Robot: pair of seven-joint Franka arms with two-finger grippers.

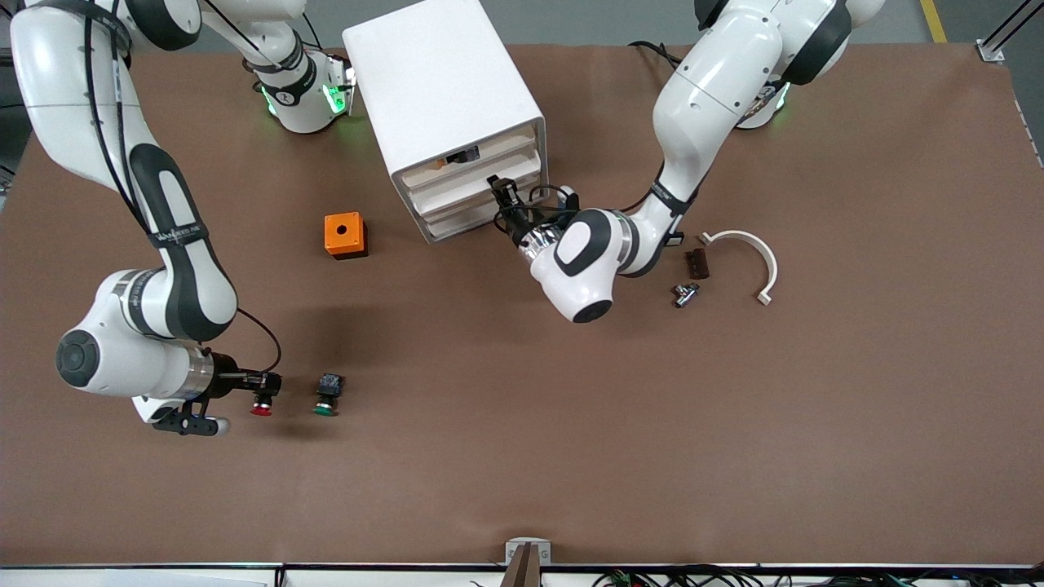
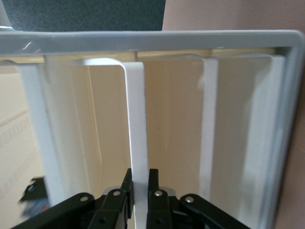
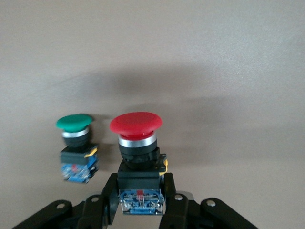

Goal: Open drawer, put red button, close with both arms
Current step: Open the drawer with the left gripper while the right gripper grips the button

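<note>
Fingers of my left gripper point(image 2: 139, 191) are clenched on the thin white front edge of the drawer point(image 1: 477, 181), the second slim front down in the white cabinet point(image 1: 444, 90); the wrist view shows that edge pinched squarely between the pads. That drawer looks barely drawn, if at all, so I judge the opening step to be in hand.

Over at my right arm's end, my right gripper point(image 1: 263, 390) is clamped on the black body of the red button point(image 3: 137, 143), red cap pointing away from the fingers. Just beside that gripper, clear of it, sits the green button point(image 1: 327, 395). The red one is already lifted off the table point(image 1: 734, 424).

Next, as I see it, the left arm needs a straight pull along the drawer's own line, away from the cabinet, with no twist that could jam it or drag the cabinet. Then the right arm can carry the button over the open tray.
</note>
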